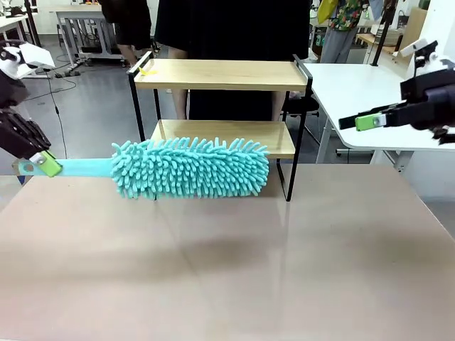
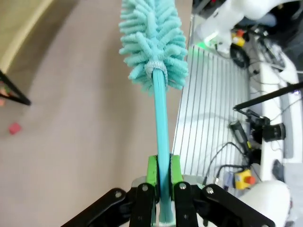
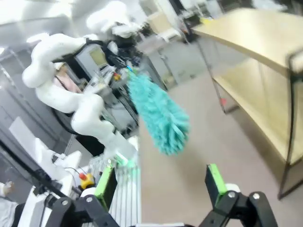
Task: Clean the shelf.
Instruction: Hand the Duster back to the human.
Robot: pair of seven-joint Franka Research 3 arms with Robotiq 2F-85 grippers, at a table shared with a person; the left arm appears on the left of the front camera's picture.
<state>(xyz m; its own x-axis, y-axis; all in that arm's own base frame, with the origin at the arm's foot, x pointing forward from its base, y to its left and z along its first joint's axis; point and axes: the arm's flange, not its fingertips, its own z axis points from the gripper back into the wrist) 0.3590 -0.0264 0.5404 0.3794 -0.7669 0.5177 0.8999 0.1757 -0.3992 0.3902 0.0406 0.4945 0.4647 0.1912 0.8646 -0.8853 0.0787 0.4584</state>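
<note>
The shelf [image 1: 220, 74] stands at the table's far side, two light wooden boards in a thin black frame. It shows again as the shelf [image 3: 265, 56] at the right of the right wrist view. A turquoise fluffy duster [image 1: 190, 167] hangs level above the table, in front of the lower board. My left gripper [image 1: 44, 165] is shut on the duster's flat handle [image 2: 162, 142] at the far left. My right gripper [image 1: 368, 121] hovers open at the right, beside the shelf's upper corner, with nothing between its fingers [image 3: 215, 182].
A small yellow scrap [image 1: 147, 71] lies on the top board's left end. A person in black stands behind the shelf. A white table [image 1: 355, 85] is at the right. The brown table [image 1: 227, 270] stretches wide in front. A small red bit [image 2: 14, 128] lies near a shelf leg.
</note>
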